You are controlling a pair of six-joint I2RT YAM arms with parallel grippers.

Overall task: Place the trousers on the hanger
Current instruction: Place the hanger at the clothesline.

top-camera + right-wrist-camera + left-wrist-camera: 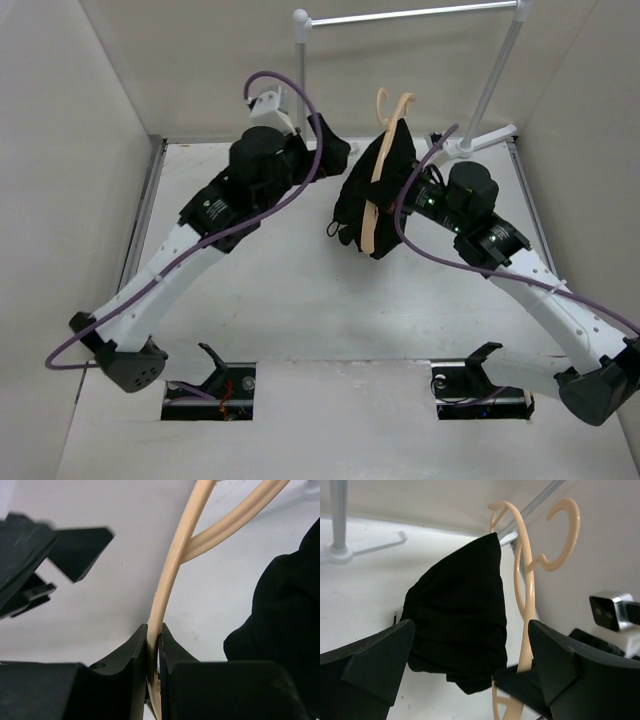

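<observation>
Your right claw (154, 636) is clenched on the hanger (167, 575). Your left claw (471, 630) is released, jaws wide. Trousers (460, 615) hang bunched over the hanger, far centre of the bench (300, 300).

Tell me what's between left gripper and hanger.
Only the trousers, draped over the hanger, ahead of the open left gripper; the left wrist view shows it.

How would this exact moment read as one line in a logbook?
trousers: bunched on hanger | right end effector: shut on hanger | left end effector: open, holding nothing
</observation>
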